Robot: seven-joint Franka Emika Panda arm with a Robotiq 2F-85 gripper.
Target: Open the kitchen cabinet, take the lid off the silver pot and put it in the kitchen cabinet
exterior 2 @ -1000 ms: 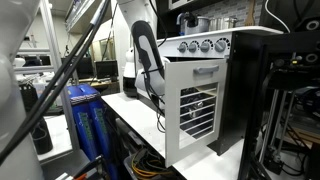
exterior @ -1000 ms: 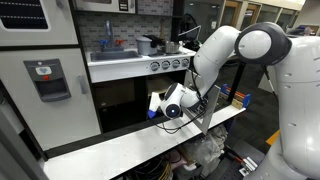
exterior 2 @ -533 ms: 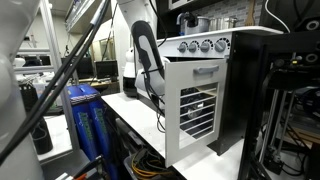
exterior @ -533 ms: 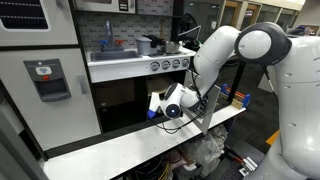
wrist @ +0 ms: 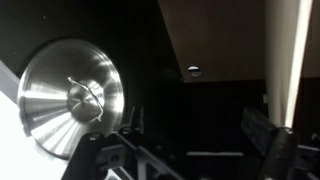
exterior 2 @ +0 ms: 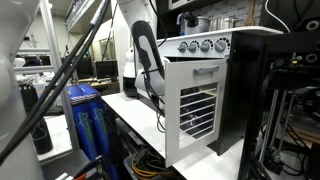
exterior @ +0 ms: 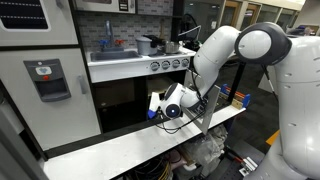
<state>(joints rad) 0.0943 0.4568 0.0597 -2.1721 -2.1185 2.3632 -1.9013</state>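
Jaws stand spread and empty inside the dark kitchen cabinet [exterior: 118, 105], whose slatted door [exterior 2: 195, 110] hangs open. The lid [wrist: 70, 95] lies in there just up and left of them in the wrist view, so backing straight out looks clear.

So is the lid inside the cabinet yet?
Inside. The wrist view shows the lid resting in the dark interior of the cabinet, clear of the open gripper.

kitchen cabinet [exterior 2: 195, 115] door: swung open | arm [exterior 2: 147, 55]: reaching in behind door | knobs [exterior 2: 200, 45]: row above door
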